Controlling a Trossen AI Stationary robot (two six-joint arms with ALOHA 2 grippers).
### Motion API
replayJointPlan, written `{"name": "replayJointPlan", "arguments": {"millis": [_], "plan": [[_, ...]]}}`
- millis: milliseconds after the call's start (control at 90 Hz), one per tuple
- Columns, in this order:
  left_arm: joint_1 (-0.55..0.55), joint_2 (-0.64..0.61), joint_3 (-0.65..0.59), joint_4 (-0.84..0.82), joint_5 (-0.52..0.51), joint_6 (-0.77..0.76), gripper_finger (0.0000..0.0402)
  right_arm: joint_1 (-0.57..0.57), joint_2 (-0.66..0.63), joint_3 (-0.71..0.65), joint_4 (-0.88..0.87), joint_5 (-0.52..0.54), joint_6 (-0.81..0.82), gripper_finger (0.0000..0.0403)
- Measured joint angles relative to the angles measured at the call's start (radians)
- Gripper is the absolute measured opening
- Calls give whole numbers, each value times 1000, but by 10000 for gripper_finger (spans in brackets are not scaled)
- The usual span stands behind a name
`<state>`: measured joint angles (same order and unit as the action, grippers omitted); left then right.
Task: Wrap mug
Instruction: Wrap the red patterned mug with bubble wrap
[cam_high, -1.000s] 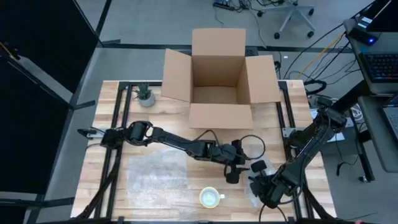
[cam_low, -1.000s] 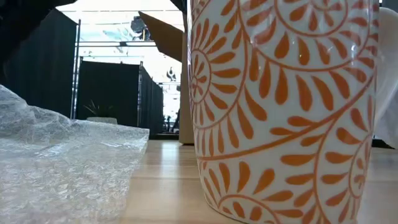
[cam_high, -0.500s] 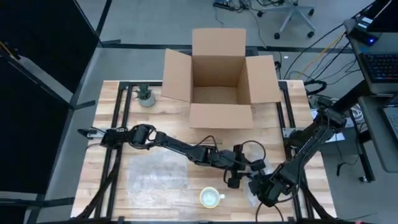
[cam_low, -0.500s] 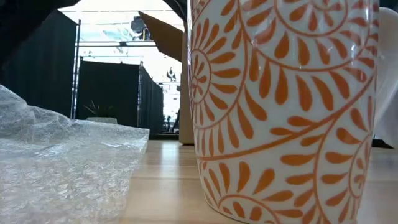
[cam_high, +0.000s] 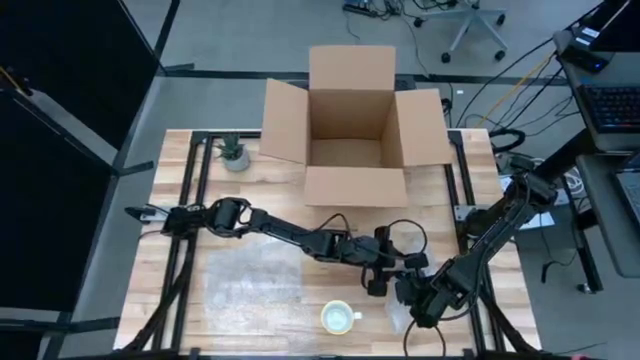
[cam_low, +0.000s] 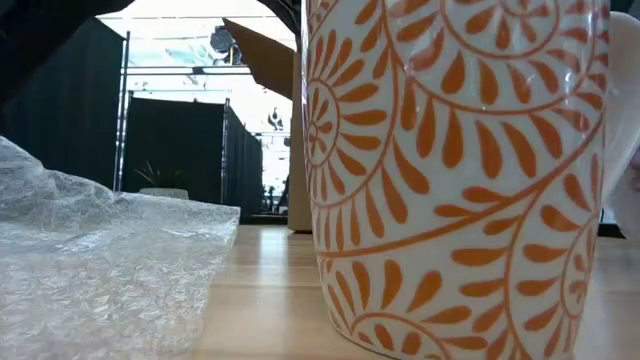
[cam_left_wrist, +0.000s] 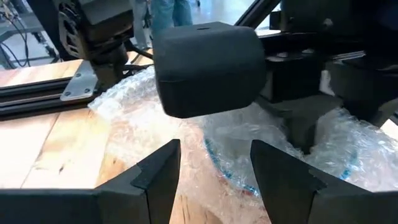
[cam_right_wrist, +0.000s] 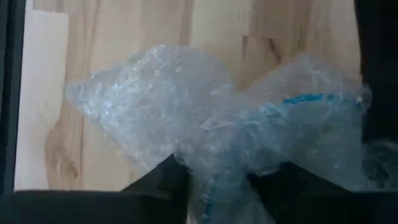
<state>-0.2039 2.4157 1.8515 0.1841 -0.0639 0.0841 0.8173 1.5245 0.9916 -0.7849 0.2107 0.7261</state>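
On the wooden table (cam_high: 170, 290), both arms meet over a bubble-wrapped bundle (cam_right_wrist: 236, 149) lying near the front right of the table, at about five o'clock from the table's centre. Blue markings show through the plastic in both wrist views, so it is probably a mug already partly covered. The right gripper (cam_right_wrist: 214, 190) has its fingers closed together on a gathered fold of the wrap, apparently to keep the loose plastic pinched so it does not spring open. The left gripper (cam_left_wrist: 214, 177) hangs just beside the bundle at its nine o'clock side, its jaws apart and holding nothing, seemingly placed to tuck or press the wrap while the other arm anchors it. A second mug (cam_high: 339, 318), white with an orange leaf pattern, stands upright and bare at the front edge, just right of a flat sheet of bubble wrap (cam_high: 252, 282). An open cardboard box (cam_high: 350, 150) waits at twelve o'clock, likely the destination.
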Motion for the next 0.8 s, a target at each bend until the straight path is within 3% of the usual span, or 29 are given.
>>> {"name": "replayJointPlan", "arguments": {"millis": [200, 567, 800], "plan": [[0, 0, -1, 1, 1, 0, 187, -1, -54, 0, -16, -71, 19, 184], [0, 0, -2, 1, 3, 0, 187, -1, -256, 0, -73, -79, 44, 181], [2, 0, -2, 1, 3, 1, 187, 11, -267, 0, 157, 0, 48, 181]]}}
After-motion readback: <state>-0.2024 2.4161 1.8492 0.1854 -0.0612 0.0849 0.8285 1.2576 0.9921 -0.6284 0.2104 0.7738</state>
